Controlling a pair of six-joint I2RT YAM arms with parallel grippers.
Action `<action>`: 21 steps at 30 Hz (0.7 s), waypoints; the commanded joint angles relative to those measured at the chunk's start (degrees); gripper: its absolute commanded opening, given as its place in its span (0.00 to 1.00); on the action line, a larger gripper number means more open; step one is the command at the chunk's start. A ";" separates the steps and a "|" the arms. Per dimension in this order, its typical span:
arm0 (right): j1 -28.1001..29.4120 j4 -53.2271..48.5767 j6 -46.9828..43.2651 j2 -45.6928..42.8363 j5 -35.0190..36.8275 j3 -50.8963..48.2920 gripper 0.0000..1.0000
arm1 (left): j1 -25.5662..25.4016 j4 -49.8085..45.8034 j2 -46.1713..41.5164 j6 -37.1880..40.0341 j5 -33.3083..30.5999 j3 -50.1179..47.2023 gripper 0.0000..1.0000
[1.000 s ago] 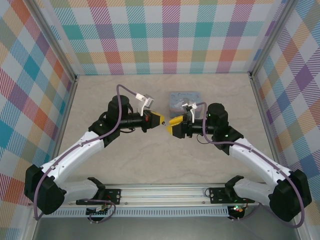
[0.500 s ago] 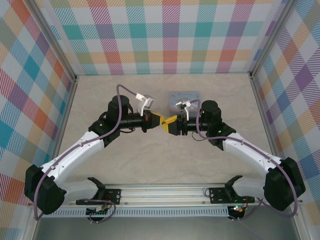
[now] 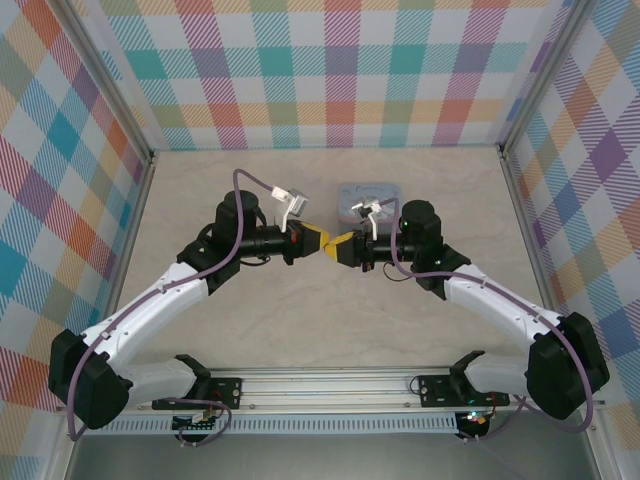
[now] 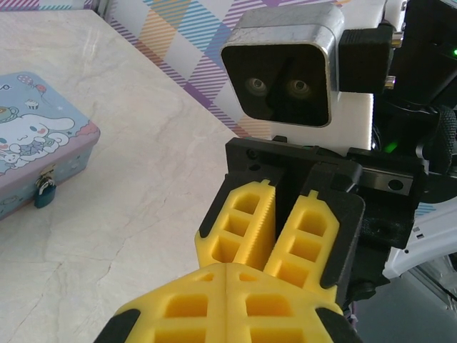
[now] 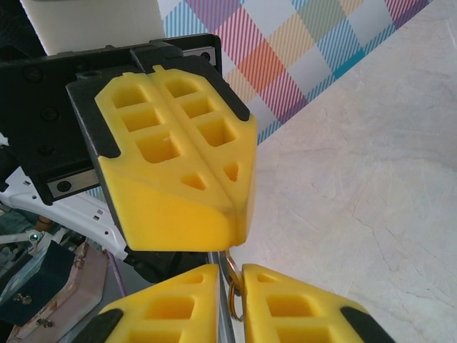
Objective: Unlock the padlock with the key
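The left gripper (image 5: 230,227) is clamped shut on the key (image 5: 227,289), which is mostly hidden. The right gripper (image 5: 233,280) sits nearly closed around it; whether it pinches is unclear. The padlock (image 4: 45,191) hangs on the tin (image 4: 50,136), toward the table's (image 4: 143,214) far edge.

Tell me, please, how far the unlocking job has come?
Done: the left gripper is shut on the thin metal key. In hand: the right gripper brackets it. Left: the small bluish padlock hangs closed on the pale blue cartoon tin.
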 commanded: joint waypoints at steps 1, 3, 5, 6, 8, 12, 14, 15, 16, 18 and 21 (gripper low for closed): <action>0.41 1.91 -0.37 0.21 -1.50 1.38 0.12 | -0.61 0.25 0.04 -0.41 0.19 1.76 0.00; 0.45 1.95 -0.38 0.21 -1.48 1.38 0.06 | -0.61 0.27 0.11 -0.43 0.19 1.81 0.00; 0.41 1.90 -0.46 0.04 -1.08 1.22 0.02 | -0.61 0.19 0.12 -0.42 0.08 1.84 0.00; 0.45 1.63 -0.59 -0.18 -0.55 1.12 0.02 | -0.59 0.15 0.07 -0.43 -0.14 1.87 0.00; 0.45 0.54 -1.30 -0.71 0.50 1.02 0.02 | -0.61 -0.49 -0.06 -0.10 -0.91 2.04 0.11; 0.41 -6.54 -4.09 -2.19 5.03 1.54 0.02 | -0.61 -4.56 -0.56 1.11 -6.59 3.72 0.31; 0.37 -11.70 -5.79 -2.84 8.73 1.72 0.02 | -0.50 -6.71 -0.59 1.30 -10.73 4.56 0.39; 0.37 -14.03 -6.44 -3.33 10.99 1.73 0.02 | -0.31 -7.69 -0.51 1.24 -12.31 5.07 0.39; 0.37 -15.62 -6.75 -3.75 12.59 1.49 0.02 | -0.05 -8.07 -0.25 1.17 -12.64 5.36 0.39; 0.34 -18.14 -7.01 -4.63 15.64 0.73 0.02 | 0.52 -7.77 0.27 0.33 -13.35 5.50 0.43; 0.41 -22.10 -7.05 -5.78 20.21 -0.10 0.02 | 1.59 -8.03 2.27 -1.98 -15.92 6.26 0.55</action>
